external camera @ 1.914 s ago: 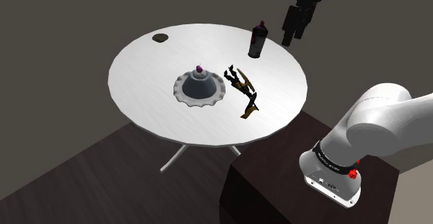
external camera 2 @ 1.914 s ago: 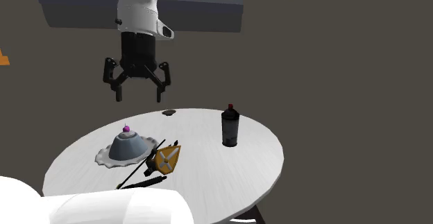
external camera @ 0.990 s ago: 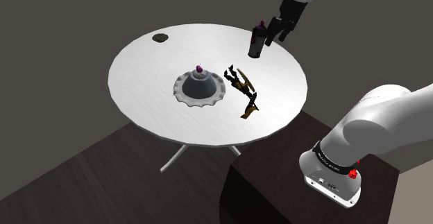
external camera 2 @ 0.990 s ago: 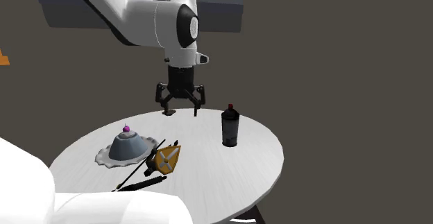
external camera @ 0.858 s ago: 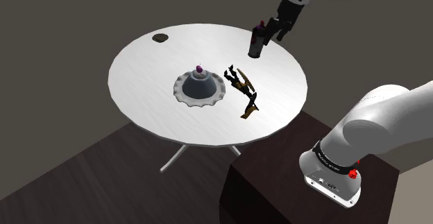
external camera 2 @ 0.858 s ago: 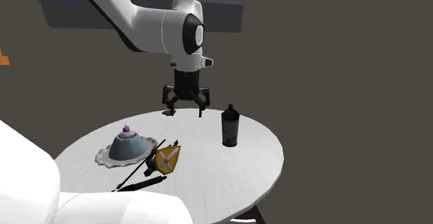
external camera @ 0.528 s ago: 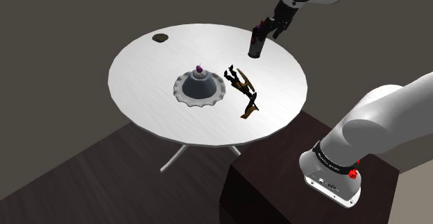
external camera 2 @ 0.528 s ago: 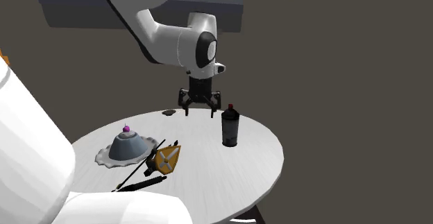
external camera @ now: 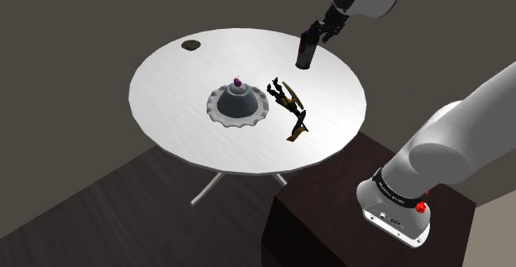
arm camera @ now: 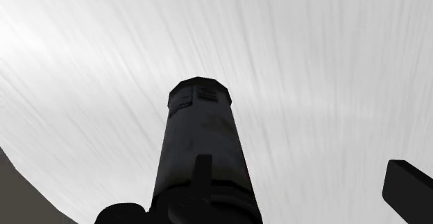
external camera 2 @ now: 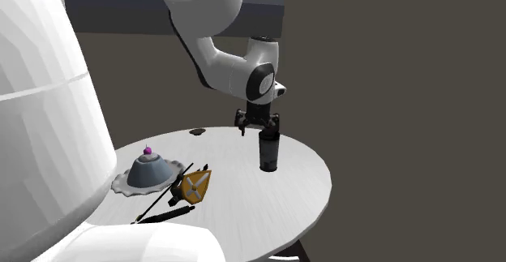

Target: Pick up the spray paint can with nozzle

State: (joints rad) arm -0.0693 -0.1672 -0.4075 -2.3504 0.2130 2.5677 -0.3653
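The released end effector (external camera 2: 259, 129) hovers over the dark cylindrical spray can (external camera 2: 268, 155); shift sideways to centre it, lower straight, then clench mid-body.

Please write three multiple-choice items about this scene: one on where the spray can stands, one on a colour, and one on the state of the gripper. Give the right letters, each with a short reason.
1. Where on the table does the spray can stand?
A) in the middle
B) near the rim, at the shoulder view's upper right
C) at the rim nearest the stand

2. What colour is the knob on the grey dome?
A) purple
B) green
C) yellow

3. How is the gripper?
A) shut on nothing
B) open, over the can's top
C) shut on the dome

Answers: 1 B, the can stands upright by the far rim. 2 A, the knob shows purple. 3 B, in the wrist view one finger stands clear of the can.
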